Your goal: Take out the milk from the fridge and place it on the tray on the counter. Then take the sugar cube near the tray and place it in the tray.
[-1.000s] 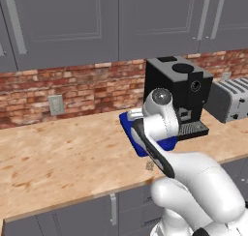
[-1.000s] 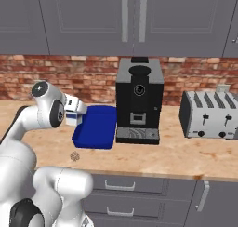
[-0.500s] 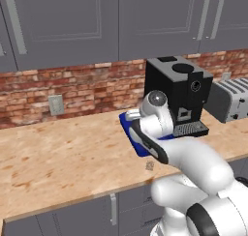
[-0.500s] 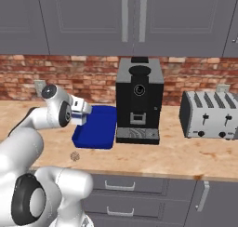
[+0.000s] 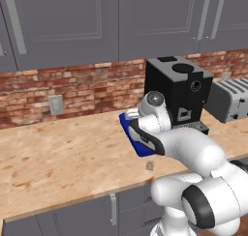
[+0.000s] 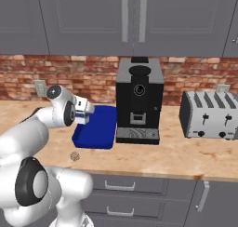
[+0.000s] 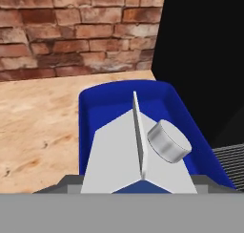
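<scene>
Where the tabletop (image 6: 195, 158) meets its front edge, you see the sugar cube (image 6: 74, 156) just before the tray (image 6: 100, 134). Above the tray's left side, the claw (image 6: 84, 113) grips the milk (image 7: 138, 155), with the coffee machine (image 6: 138, 105) alongside.

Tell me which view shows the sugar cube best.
The right base view: the sugar cube lies unobstructed on the counter, in front of the tray. The left base view shows it smaller, close beside the arm.
</scene>
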Tool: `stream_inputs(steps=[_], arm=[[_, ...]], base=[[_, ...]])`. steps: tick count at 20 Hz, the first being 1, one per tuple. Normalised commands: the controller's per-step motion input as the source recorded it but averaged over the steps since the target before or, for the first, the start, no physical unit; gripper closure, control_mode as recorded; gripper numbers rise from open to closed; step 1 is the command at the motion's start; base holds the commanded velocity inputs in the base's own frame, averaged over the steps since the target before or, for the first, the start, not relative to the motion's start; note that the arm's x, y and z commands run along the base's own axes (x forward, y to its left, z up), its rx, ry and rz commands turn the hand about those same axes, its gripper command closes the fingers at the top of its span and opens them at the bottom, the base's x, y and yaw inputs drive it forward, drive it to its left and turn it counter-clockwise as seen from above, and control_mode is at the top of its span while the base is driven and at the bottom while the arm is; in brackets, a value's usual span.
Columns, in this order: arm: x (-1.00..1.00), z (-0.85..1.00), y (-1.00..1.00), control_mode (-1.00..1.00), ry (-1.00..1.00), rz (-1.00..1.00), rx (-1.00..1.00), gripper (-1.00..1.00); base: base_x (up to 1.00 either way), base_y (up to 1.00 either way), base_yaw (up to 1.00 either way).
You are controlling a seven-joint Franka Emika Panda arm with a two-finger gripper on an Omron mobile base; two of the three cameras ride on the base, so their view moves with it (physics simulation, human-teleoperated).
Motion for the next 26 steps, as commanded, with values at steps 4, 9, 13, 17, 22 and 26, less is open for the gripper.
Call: stream_inputs(steps=[4,9,13,17,22,26], arm=[[0.17,-0.08,-0.09,-1.00,0.00,0.00,0.00,1.00],[0.17,-0.06,-0.08,-1.00,0.00,0.00,0.00,1.00],[0.12,-0.11,-0.04,-1.00,0.00,0.00,0.00,1.00],[0.14,-0.18,0.00,-1.00,0.00,0.00,0.00,1.00],[0.10,-0.23,0.00,-1.00,0.00,0.00,0.00,1.00],[0.07,-0.25,0.00,-1.00,0.00,0.00,0.00,1.00]], base=[[0.00,0.00,0.00],[0.00,0.00,0.00],[0.00,0.00,0.00],[0.00,0.00,0.00],[0.00,0.00,0.00],[0.00,0.00,0.00]])
